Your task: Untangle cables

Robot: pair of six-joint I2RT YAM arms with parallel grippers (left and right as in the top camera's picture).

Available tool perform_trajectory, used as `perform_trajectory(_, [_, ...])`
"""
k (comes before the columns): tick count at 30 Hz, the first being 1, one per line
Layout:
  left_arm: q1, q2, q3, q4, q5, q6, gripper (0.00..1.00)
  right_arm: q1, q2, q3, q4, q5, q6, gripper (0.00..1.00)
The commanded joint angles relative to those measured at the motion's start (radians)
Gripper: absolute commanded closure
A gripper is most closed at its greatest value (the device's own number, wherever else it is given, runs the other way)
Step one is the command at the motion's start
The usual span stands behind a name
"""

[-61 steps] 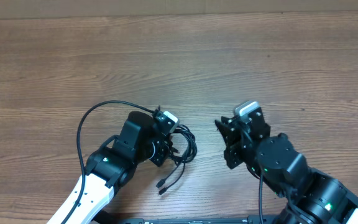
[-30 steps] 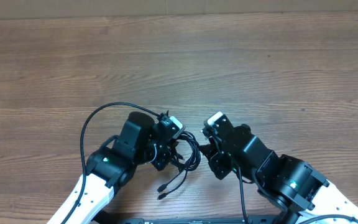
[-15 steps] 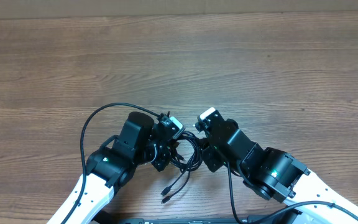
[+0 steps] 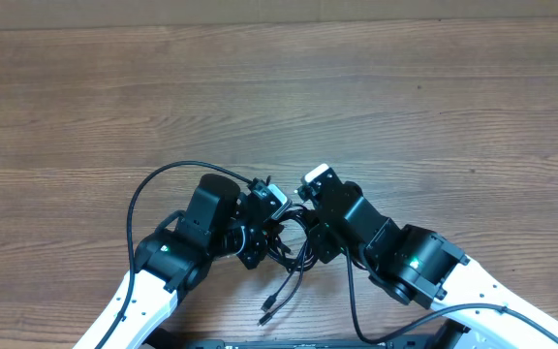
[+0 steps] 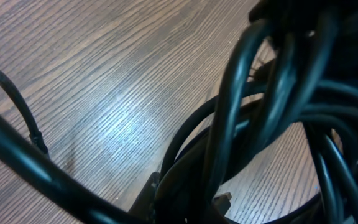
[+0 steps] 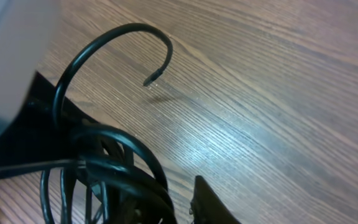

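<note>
Cables (image 4: 296,254) tangled mid front edge of tabletop (image 4: 434,116) | likely light, limp, snag-prone | left gripper (image 4: 263,221) pinching bundle | right gripper (image 4: 310,225) among loops, closure can't tell | best hold: loose plug end (image 4: 267,312)

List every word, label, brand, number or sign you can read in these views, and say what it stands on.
No readable text in any view.
On the cables: no print visible, even close up in the wrist views.
On the table: only wood grain, no label.
On the white wrist blocks: too small from overhead to tell whether they carry any marking.
</note>
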Motion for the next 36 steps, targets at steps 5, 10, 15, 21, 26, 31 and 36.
perform_trajectory(5, [-0.001, -0.003, 0.004, 0.009, 0.085, 0.037, 0.95, 0.002, 0.015, 0.008, 0.006, 0.204, 0.055, 0.96])
perform_trajectory(10, [-0.001, -0.003, 0.004, 0.005, 0.085, 0.038, 0.96, 0.002, 0.014, 0.008, 0.004, 0.609, 0.186, 0.96])
perform_trajectory(15, [-0.001, -0.003, 0.004, -0.002, 0.084, 0.038, 0.95, -0.008, 0.008, 0.010, 0.048, 0.786, 0.195, 0.96])
perform_trajectory(21, [-0.001, -0.003, 0.004, -0.005, 0.071, 0.037, 0.95, -0.056, -0.014, 0.010, 0.153, 0.780, 0.218, 0.95])
perform_trajectory(26, [-0.001, -0.003, 0.004, -0.038, -0.066, -0.009, 0.96, -0.095, -0.062, 0.010, 0.218, 0.708, 0.218, 0.94])
perform_trajectory(31, [-0.001, -0.003, 0.004, -0.070, -0.216, -0.119, 0.96, -0.121, -0.126, 0.010, 0.220, 0.600, 0.217, 0.95])
perform_trajectory(36, [-0.001, -0.003, 0.004, -0.070, -0.215, -0.121, 0.95, -0.121, -0.182, 0.010, 0.220, 0.574, 0.217, 0.96])
